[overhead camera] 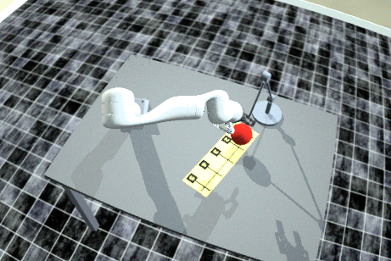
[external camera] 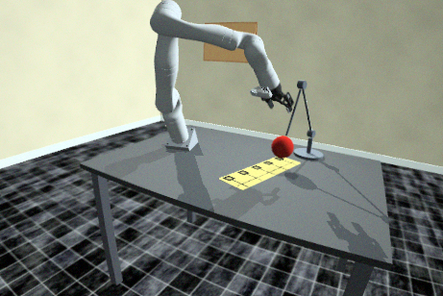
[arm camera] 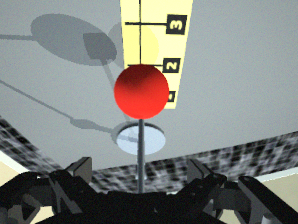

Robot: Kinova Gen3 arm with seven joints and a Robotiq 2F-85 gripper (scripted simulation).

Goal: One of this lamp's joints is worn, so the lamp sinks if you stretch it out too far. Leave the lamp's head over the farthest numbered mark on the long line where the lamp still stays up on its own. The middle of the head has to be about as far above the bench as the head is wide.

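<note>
The lamp has a round grey base (overhead camera: 268, 114), thin grey arms folded up to a top joint (external camera: 301, 85), and a red ball head (overhead camera: 242, 134). The head hangs a little above the near end of the yellow numbered strip (overhead camera: 215, 158), by mark 1; it also shows in the side view (external camera: 282, 145) and the wrist view (arm camera: 141, 91). Marks 2, 3 and 4 run away from it (arm camera: 174, 24). My gripper (external camera: 279, 100) is open and empty, high above the bench beside the lamp's upper arm, well above the head. In the wrist view the arm rod (arm camera: 141, 156) runs between my fingers.
The grey bench (external camera: 234, 178) stands on a tiled floor, with its edges near the lamp base on the far side. My arm's base (external camera: 182, 140) is bolted at the bench's far left. An orange panel (external camera: 230, 48) hangs on the wall.
</note>
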